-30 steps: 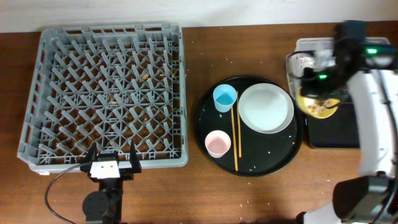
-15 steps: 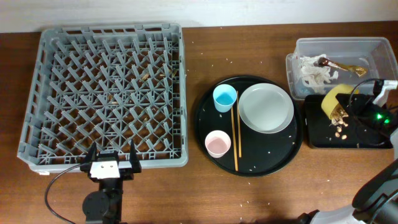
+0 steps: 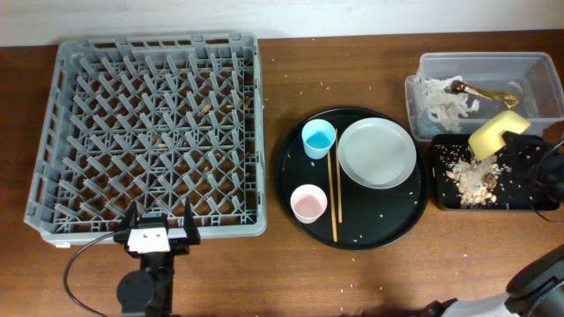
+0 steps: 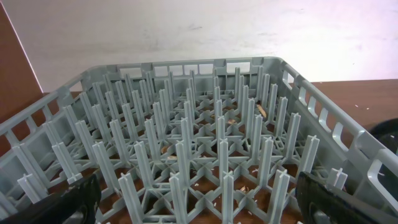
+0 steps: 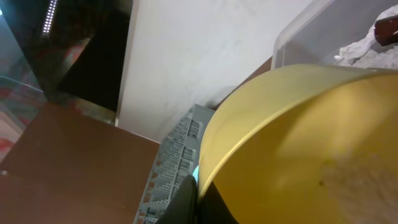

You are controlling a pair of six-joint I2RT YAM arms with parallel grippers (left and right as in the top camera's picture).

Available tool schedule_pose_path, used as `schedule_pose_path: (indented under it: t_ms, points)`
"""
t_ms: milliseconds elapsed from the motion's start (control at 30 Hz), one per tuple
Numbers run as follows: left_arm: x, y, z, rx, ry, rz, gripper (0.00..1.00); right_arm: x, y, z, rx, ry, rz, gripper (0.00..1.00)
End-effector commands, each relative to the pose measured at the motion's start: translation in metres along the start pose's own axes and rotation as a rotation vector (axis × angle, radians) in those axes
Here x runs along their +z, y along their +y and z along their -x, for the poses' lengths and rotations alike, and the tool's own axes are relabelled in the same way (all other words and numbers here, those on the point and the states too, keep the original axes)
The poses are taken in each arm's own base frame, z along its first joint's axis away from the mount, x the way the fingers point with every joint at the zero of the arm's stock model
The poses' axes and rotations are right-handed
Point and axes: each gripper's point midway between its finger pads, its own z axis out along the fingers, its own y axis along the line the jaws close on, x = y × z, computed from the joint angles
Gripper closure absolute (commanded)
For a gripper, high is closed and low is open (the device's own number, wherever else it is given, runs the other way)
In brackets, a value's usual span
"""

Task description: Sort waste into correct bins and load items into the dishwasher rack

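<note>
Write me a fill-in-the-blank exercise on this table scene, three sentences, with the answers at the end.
1. The crumpled napkins lie in the ___ tub.
2. The yellow bowl hangs tilted over the ___ rectangular tray.
3. The left gripper, at the near edge of the dishwasher rack, is ___.

Missing words: clear; black; open.

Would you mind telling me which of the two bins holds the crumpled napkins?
The clear plastic tub, with the napkins inside; the shallow black tray before it holds crumbly scraps.
</note>
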Motion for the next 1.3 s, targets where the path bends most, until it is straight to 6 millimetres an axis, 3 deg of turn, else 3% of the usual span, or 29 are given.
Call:
schedule_pose_path:
  t_ms: [0, 167, 300, 400, 500, 667, 767, 833, 900, 967, 1000, 1100, 1267]
  points:
    - [0.0, -0.002, -0.001, 0.017, 0.001, -0.009, 0.01, -0.002, 0.009, -0.002, 0.0, -0.002, 0.044, 0.96]
    - [0.0, -0.002, -0.002, 0.017, 0.001, -0.009, 0.01, -0.002, 0.009, -0.003, 0.036, -0.001, 0.044, 0.96]
    - [0.0, -0.002, -0.002, 0.017, 0.001, -0.009, 0.01, -0.001, 0.008, -0.004, 0.285, 0.004, 0.038, 0.96]
    - [0.0, -0.002, -0.001, 0.017, 0.001, -0.009, 0.01, -0.002, -0.007, -0.004, 0.482, -0.013, -0.047, 0.96]
    - [0.0, -0.002, -0.001, 0.017, 0.001, -0.009, 0.01, -0.002, -0.007, -0.001, 0.463, -0.016, -0.048, 0.96]
    - [0.0, -0.002, -0.002, 0.017, 0.001, -0.009, 0.01, 0.001, 0.016, 0.001, 0.398, 0.014, 0.047, 0.96]
    - [0.0, -0.002, -0.001, 0.017, 0.001, -0.009, 0.01, 0.024, 0.045, -0.009, 0.324, 0.086, 0.07, 0.96]
    - [0.0, -0.002, -0.001, 0.017, 0.001, -0.009, 0.01, 0.064, 0.078, -0.035, 0.242, 0.2, 0.061, 0.96]
    - [0.0, -0.002, -0.001, 0.017, 0.001, -0.009, 0.01, 0.097, 0.091, -0.067, 0.2, 0.288, -0.009, 0.96]
    - [0.0, -0.002, -0.002, 0.017, 0.001, -0.009, 0.01, 0.12, 0.084, -0.11, 0.149, 0.382, -0.174, 0.96]
    - [0.0, -0.002, -0.001, 0.017, 0.001, -0.009, 0.01, 0.125, 0.07, -0.138, 0.111, 0.451, -0.31, 0.96]
    - [0.0, -0.002, -0.002, 0.017, 0.001, -0.009, 0.01, 0.116, 0.04, -0.206, -0.04, 0.672, -0.642, 0.96]
    - [0.0, -0.002, -0.002, 0.017, 0.001, -0.009, 0.01, 0.086, 0.024, -0.26, -0.294, 0.894, -0.991, 0.96]
